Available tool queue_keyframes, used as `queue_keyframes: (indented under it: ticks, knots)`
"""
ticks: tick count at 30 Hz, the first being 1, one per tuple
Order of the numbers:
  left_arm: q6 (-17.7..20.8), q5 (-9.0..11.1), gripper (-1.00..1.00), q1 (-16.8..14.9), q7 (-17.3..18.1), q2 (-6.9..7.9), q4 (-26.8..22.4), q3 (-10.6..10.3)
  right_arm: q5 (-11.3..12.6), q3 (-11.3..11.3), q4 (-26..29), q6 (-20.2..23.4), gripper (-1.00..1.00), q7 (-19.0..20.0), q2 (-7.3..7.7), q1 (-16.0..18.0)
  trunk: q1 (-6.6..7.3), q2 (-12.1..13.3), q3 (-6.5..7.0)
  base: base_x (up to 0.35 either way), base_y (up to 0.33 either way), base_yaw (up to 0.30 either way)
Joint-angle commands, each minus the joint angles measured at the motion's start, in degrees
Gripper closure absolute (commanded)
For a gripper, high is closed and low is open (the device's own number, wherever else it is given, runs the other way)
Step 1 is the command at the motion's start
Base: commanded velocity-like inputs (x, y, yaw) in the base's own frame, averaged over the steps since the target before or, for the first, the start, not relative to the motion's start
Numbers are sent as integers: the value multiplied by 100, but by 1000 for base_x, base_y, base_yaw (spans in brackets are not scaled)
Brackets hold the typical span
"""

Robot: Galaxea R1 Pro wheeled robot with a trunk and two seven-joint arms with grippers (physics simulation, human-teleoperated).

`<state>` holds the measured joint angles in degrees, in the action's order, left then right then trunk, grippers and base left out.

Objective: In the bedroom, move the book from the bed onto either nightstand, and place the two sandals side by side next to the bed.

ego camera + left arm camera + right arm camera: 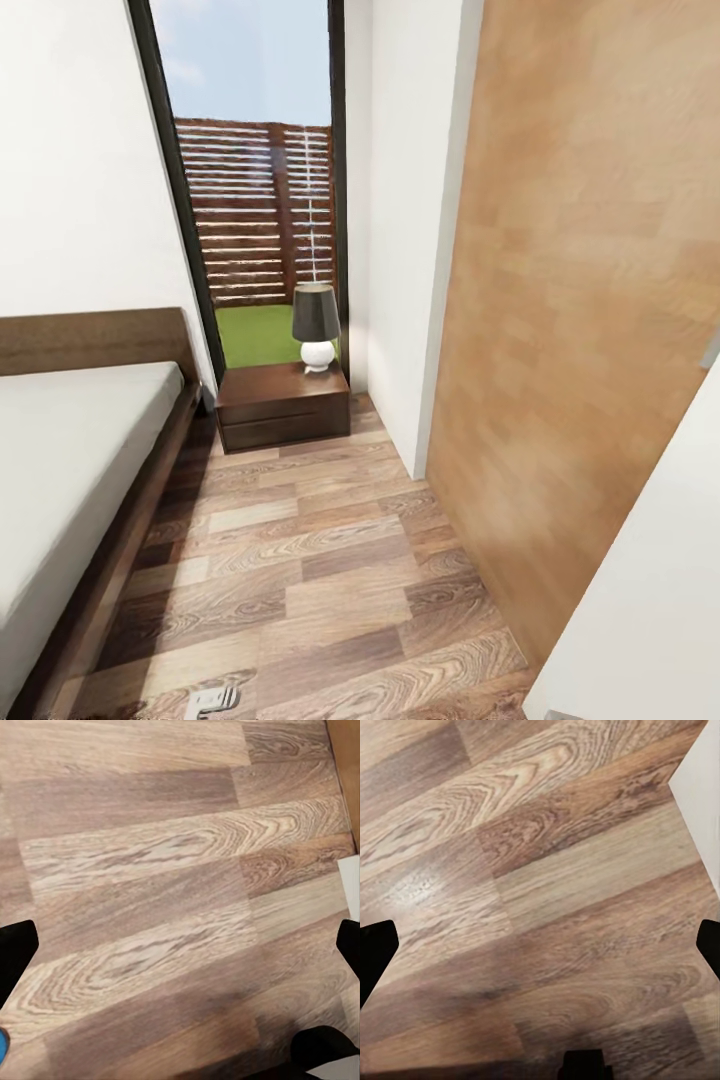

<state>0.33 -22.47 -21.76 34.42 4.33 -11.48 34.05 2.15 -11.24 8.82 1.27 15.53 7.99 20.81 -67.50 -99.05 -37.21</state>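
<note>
The bed point(70, 450), with a pale grey mattress and a dark wooden frame, runs along the left of the head view. The part of the mattress that shows is bare, and the book is out of view. A dark brown nightstand point(283, 405) stands past the bed's corner, under the window. My left gripper point(180, 949) hangs open over bare plank floor, its black fingertips point(15, 952) far apart. A bright blue sliver point(2, 1046) at that view's edge may be a sandal; too little shows to tell. My right gripper point(540, 952) is open above the floor, holding nothing.
A lamp point(316, 328) with a dark shade and a white base stands on the nightstand's right half. A tall window point(255, 200) rises behind it. A white wall corner point(400, 250) and a light wooden panel point(570, 300) close the right side. Plank floor point(300, 570) forms an aisle between them and the bed.
</note>
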Motion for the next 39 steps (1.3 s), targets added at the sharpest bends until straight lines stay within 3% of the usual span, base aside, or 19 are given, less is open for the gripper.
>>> queue_keyframes:
  ticks: [1, 31, 39]
  knots:
    - [5, -49, -100, -4, 29, -2, -3, 49, 22, -27, 1, 13, -100, 29, 0, 2, 1, -3, -14, 0, 0, 0]
    - [9, -46, -100, -4, 30, -2, -3, 49, 48, -27, 3, 13, -100, 29, 0, 2, 1, -3, -175, 0, -1, 0]
    - [7, -54, -100, -4, 22, -2, -3, 40, 49, -27, 5, 13, -100, 29, 1, 2, 1, -3, -190, 0, -180, 0]
